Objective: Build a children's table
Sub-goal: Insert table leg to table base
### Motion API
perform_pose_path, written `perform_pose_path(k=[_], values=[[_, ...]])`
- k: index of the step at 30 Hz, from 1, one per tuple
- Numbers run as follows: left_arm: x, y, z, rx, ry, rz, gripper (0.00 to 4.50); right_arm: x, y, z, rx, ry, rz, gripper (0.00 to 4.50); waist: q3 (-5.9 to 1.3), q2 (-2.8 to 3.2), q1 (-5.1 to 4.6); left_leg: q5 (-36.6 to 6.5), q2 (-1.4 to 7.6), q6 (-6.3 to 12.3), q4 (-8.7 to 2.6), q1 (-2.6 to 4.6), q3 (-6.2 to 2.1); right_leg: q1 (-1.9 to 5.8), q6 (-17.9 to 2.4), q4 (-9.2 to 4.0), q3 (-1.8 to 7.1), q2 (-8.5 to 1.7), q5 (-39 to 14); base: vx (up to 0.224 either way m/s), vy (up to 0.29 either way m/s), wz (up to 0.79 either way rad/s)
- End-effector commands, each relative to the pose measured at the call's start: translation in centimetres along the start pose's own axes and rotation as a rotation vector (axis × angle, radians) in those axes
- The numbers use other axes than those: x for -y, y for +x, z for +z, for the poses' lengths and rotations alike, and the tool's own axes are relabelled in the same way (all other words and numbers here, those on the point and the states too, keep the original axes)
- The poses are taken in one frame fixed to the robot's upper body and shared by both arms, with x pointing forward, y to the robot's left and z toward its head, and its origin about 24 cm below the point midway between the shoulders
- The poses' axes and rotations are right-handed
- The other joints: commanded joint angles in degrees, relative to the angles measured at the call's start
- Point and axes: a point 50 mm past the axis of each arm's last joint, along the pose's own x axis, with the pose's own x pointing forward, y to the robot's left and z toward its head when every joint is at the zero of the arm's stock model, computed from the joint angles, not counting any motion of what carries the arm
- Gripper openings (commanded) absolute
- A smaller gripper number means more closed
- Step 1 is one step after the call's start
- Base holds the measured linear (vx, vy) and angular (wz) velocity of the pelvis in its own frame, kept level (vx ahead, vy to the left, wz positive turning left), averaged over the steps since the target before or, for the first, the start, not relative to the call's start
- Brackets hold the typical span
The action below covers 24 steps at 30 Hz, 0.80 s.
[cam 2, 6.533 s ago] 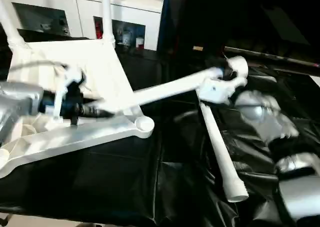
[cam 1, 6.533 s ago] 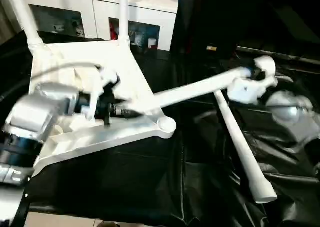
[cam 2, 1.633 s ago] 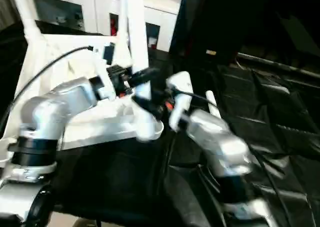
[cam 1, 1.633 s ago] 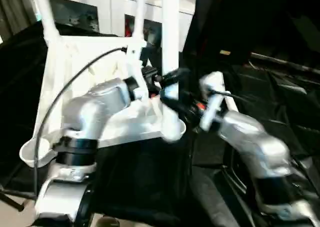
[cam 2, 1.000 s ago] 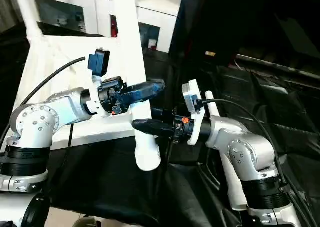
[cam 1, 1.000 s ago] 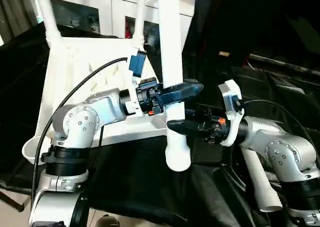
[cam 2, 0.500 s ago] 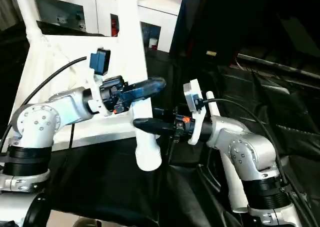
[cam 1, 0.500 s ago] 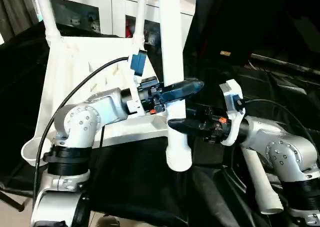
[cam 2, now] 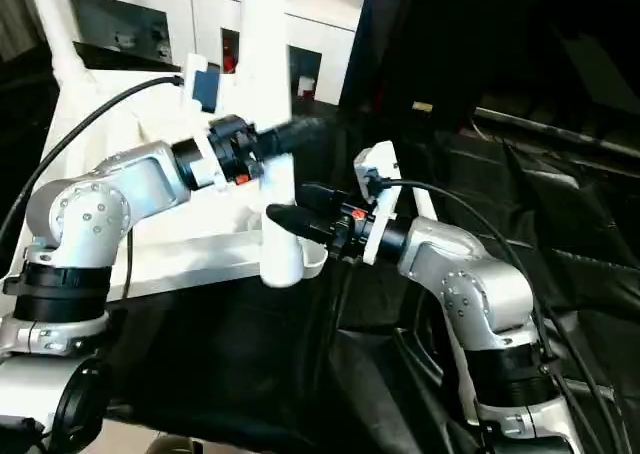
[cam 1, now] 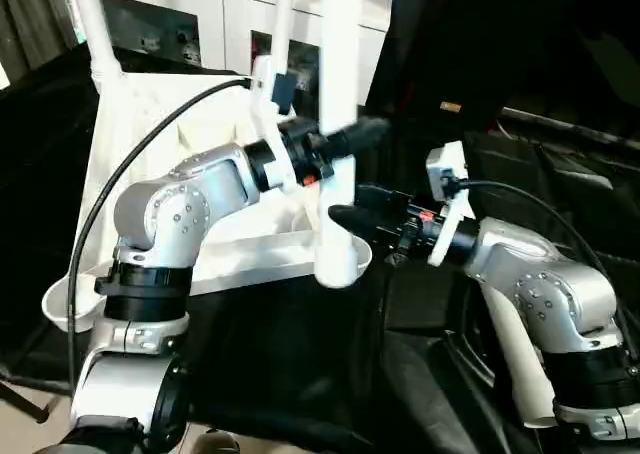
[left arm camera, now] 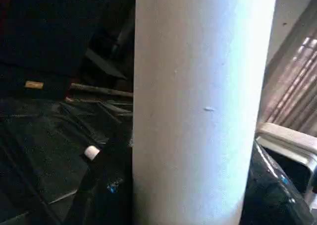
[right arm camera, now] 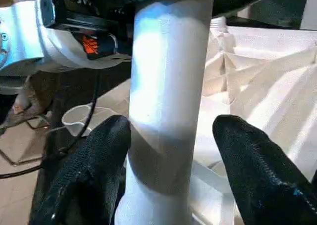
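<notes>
The children's table's white tabletop (cam 1: 120, 144) lies underside up on the black cloth, and two legs (cam 1: 283, 34) stand in its far corner sockets. A third leg (cam 1: 338, 84) is upright, its lower end (cam 1: 338, 266) at the near right corner socket (cam 1: 362, 258); I cannot tell whether it is seated. My left gripper (cam 1: 345, 134) is shut on this leg at mid-height. Below it my right gripper (right arm camera: 171, 131) straddles the same leg, open, with one finger (right arm camera: 247, 170) clear of the tube. A fourth leg (cam 1: 515, 359) lies on the cloth behind my right arm.
The black-draped work table (cam 1: 280, 374) stretches right and toward me. A white cabinet (cam 1: 200, 24) stands behind the tabletop. My left arm's black cable (cam 1: 110, 214) loops over the tabletop. A small yellow label (cam 1: 449, 106) lies on the far right cloth.
Both grippers have carried the upright leg back from in front of the tabletop's edge to the near right corner socket. The right gripper's fingers have spread apart from the leg.
</notes>
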Motion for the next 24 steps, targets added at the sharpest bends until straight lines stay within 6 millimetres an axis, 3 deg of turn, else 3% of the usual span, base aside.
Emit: perform_pose_path(k=[1, 2, 8, 13, 18, 21, 24], values=[[0.7, 0.7, 0.7, 0.011, 0.021, -0.019, 1.86, 0.5, 0.1, 0.0, -0.031, -0.009, -0.045, 2.98, -4.22, 1.22, 0.06, -12.4, -0.17, -4.41, -4.17, 1.05, 0.39, 2.76, -7.3, -3.87, 1.13, -1.55, -10.8, 0.000, 0.000, 0.00], [0.7, 0.7, 0.7, 0.017, 0.011, -0.018, 1.86, 0.4, 0.3, -0.3, -0.038, -0.004, -0.050, 2.98, -4.17, 1.01, 0.09, -12.4, -0.18, -4.37, -4.17, 1.04, 0.44, 2.78, -7.4, -3.90, 1.13, -1.56, -10.7, 0.000, 0.000, 0.00], [0.8, 0.8, 0.8, 0.024, 0.006, -0.017, 1.86, 0.1, 0.8, -0.8, -0.053, 0.006, -0.037, 2.98, -4.01, 1.11, 0.10, -14.1, -0.15, -4.43, -4.30, 1.08, 0.41, 2.71, -6.9, -4.17, 1.19, -1.66, -13.5, 0.000, 0.000, 0.00], [0.8, 0.8, 0.7, 0.029, 0.003, -0.016, 1.86, 0.0, 1.2, -1.3, -0.069, 0.022, -0.026, 2.58, -3.91, 1.15, 0.05, -16.0, -0.11, -4.71, -4.42, 1.14, 0.29, 2.55, -6.1, -4.46, 1.16, -1.72, -16.0, 0.000, 0.000, 0.00], [0.8, 0.6, 0.4, 0.020, 0.019, -0.012, 1.86, -0.1, 1.1, -1.1, -0.055, 0.027, -0.010, 2.13, -3.96, 1.02, 0.10, -15.4, -0.09, -4.63, -4.41, 1.10, 0.29, 2.58, -6.2, -4.34, 1.17, -1.69, -14.9, 0.000, 0.000, 0.00], [0.5, 0.2, -0.4, -0.027, -0.008, -0.034, 2.55, -0.2, 0.9, -0.8, -0.021, 0.040, 0.020, 1.92, -4.02, 1.14, 0.12, -14.6, -0.14, -4.49, -4.36, 1.09, 0.33, 2.63, -6.4, -4.24, 1.20, -1.71, -14.1, 0.000, 0.000, 0.00], [0.1, -0.3, -1.1, -0.038, -0.015, -0.038, 2.64, -0.4, 0.4, -0.3, 0.020, 0.061, 0.073, 1.89, -4.02, 1.11, 0.10, -14.6, -0.10, -4.20, -4.35, 1.11, 0.39, 2.64, -6.9, -4.14, 1.22, -1.65, -13.3, 0.000, 0.000, 0.00]])
